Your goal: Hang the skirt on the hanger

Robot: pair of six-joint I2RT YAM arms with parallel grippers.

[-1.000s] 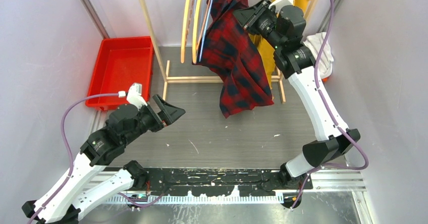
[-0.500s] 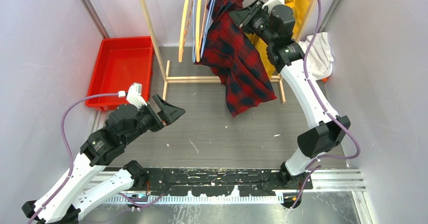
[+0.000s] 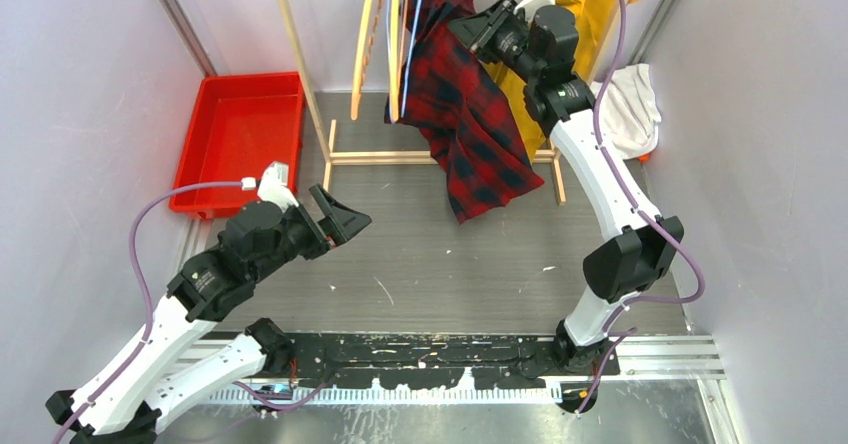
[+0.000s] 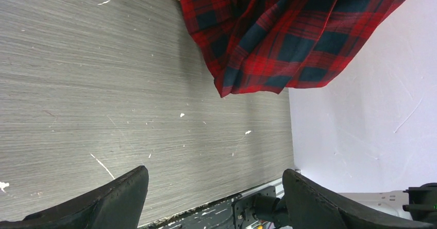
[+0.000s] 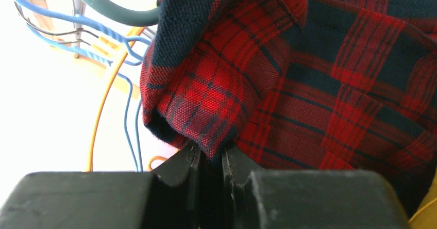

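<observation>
Top external view: R gripper point(image 3: 468, 30) is pinching plaid skirt point(image 3: 468, 129) fold, ideally draping it evenly over green hanger point(image 5: 111, 13) w/o snagging; L gripper point(image 3: 345, 220) is hovering wide open.

One red-and-navy plaid fabric skirt point(image 3: 470, 134) was counted, and one light wooden garment rack point(image 3: 385, 158). From above, three thin hangers were made out: two orange curved hangers point(image 3: 362, 44) and one blue wire hanger point(image 3: 413, 14). One thick dark green hanger point(image 5: 113, 10) was seen from the right wrist only. One red rectangular plastic bin point(image 3: 240, 134), one yellow garment point(image 3: 520, 104) and one crumpled white cloth point(image 3: 630, 109) were noted. Two white-and-black robot arms point(image 3: 190, 294) were counted, each with one black two-finger gripper: the left gripper point(image 3: 345, 211) and the right gripper point(image 3: 460, 27).
</observation>
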